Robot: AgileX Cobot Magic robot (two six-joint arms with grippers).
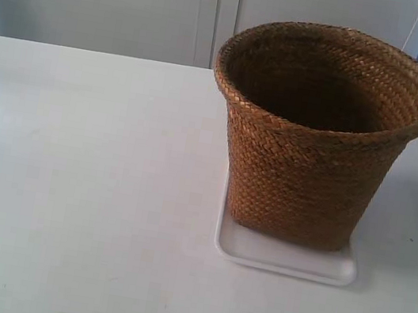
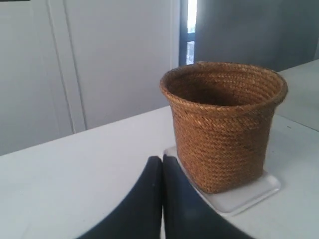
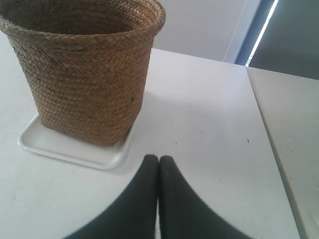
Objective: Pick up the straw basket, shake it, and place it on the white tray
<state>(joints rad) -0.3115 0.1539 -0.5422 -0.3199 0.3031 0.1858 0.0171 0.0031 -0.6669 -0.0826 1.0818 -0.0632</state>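
Count: one table (image 1: 76,182), one straw basket (image 1: 303,172), one white tray (image 1: 288,260) and two grippers, each showing two dark fingers.
Left side: bare white tabletop is filling the left half of the exterior view.
Task's thing: the straw basket is standing upright on the white tray, right of centre on the table, its wide rim flaring out past the tray's edges.
Tray: it is lying flat on the table, its near edge and right corner peeking out in front of the basket's base.
Left gripper (image 2: 162,158): its fingers are pressing together along their length, gripping nothing; it is pointing at the basket, well away from it and the tray.
Right gripper (image 3: 158,157): its fingers are likewise pressing together with nothing between them, sitting apart from the basket and the tray.
Cut off: both grippers are showing only in their own wrist views, and only as finger ends running out of the frame.
Hidden: the basket is covering most of the tray, and the tray's far edge is sitting behind it.
Hard to make out: the basket's inside is lying in deep shadow and its floor is out of sight.
Containers: the tray is holding the basket alone; whether the basket is holding anything cannot be told.
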